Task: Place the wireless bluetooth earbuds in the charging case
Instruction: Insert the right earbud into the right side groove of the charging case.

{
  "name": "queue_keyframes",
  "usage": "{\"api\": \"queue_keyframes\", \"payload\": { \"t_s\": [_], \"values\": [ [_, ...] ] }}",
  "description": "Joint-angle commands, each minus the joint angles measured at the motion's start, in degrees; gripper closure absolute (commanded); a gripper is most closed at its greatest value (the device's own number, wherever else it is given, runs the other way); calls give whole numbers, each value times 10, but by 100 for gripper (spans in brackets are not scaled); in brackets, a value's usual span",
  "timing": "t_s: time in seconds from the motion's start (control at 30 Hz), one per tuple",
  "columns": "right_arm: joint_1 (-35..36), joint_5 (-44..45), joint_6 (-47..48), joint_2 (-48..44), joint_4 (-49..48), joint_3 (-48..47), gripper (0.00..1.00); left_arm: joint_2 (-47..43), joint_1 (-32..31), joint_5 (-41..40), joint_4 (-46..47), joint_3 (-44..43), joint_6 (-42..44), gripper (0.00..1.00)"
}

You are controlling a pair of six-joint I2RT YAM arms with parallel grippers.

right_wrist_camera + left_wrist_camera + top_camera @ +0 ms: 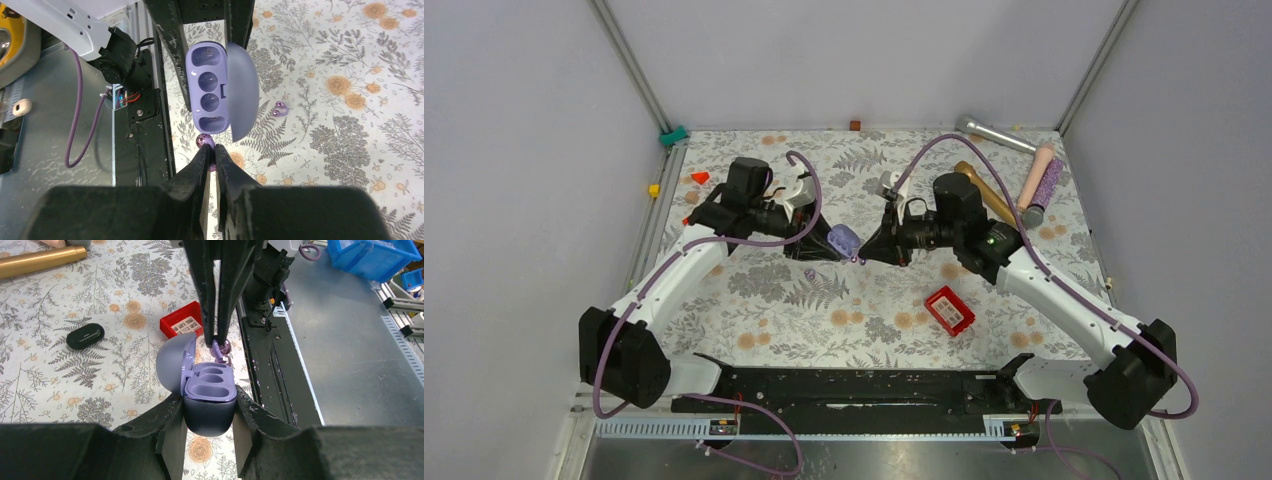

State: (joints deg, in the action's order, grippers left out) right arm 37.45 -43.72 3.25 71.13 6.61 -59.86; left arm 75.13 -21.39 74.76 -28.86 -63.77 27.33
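Note:
My left gripper (836, 243) is shut on the base of a pale purple oval charging case (210, 400), held above the table with its lid (172, 362) open and its wells empty. My right gripper (862, 257) is shut on one pale purple earbud (205, 141), held right at the case's near end (207, 87); the bud also shows in the left wrist view (220, 347). A second purple earbud (280, 108) lies on the table below the case (810, 275). A closed black case (85, 336) lies on the table. No black earbuds are in view.
A red plastic tray (949, 310) sits right of centre. A gold tube (984, 190), a silver cylinder (994, 133) and a pink-purple roller (1039, 185) lie at the back right. Small red (699, 177) and yellow (654, 190) pieces sit at the back left.

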Motion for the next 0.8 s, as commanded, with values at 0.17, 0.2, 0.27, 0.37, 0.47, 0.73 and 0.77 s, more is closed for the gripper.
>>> {"api": "queue_keyframes", "payload": {
  "t_s": [0.17,0.2,0.27,0.37,0.47,0.73,0.77],
  "values": [
    [3,32,13,-38,1,-33,94,24,-4,-46,215,38,-171,100],
    [3,35,13,-39,0,-33,94,28,-4,-46,228,40,-180,100],
    [3,45,13,-39,-5,-30,94,39,-6,-35,238,40,-198,100],
    [3,66,15,-38,-15,-23,96,53,-11,-21,240,36,-205,100],
    [2,83,16,-36,-25,-17,96,58,-18,-4,240,38,-201,100],
    [0,116,22,-40,-30,-13,96,45,-27,5,240,43,-190,100],
    [-2,117,22,-41,-30,-12,96,43,-27,5,240,44,-189,100]
  ]
}}
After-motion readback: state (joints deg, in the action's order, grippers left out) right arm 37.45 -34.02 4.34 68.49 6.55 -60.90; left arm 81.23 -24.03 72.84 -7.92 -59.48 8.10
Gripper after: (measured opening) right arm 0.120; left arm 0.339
